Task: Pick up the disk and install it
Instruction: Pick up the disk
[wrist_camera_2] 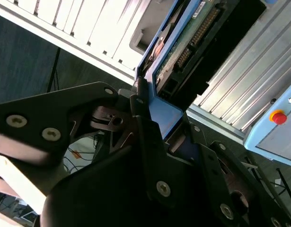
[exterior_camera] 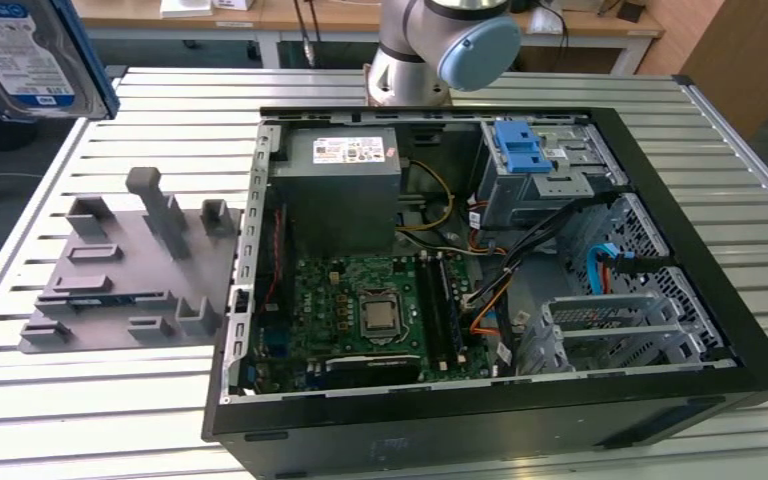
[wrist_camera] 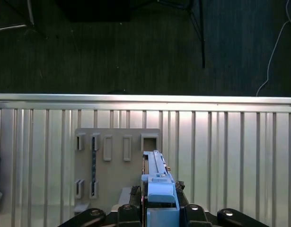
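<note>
- Plainly the hand (wrist_camera: 158, 204) is closed on the disk (exterior_camera: 27, 58), with its black fingers (wrist_camera_2: 141, 122) pinching the blue carrier (wrist_camera_2: 168, 113) at one end.
- The disk hangs well above the bench (exterior_camera: 117, 400), at the exterior view's far left, and touches nothing but the hand.
- Its long axis runs straight out from the hand. The first wrist view shows it edge-on, pointing down at the bench, so I judge it hangs on end rather than flat.
- The labelled face is turned toward the exterior camera, and the circuit-board face shows in the second wrist view.
- Below it in the first wrist view lies the grey rack (wrist_camera: 118, 156), apart from it.
- The open case (exterior_camera: 491, 418) lies on its side just beside the rack, toward the exterior view's right.
- The bay (exterior_camera: 574, 182) with the blue latch sits at the case's far corner, near the grey power supply (exterior_camera: 344, 185).
- That bay is well apart from the disk, across the rack and most of the case toward the exterior view's right. The empty metal cage at the case's near right looks the likely seat, though that is a judgement.
</note>
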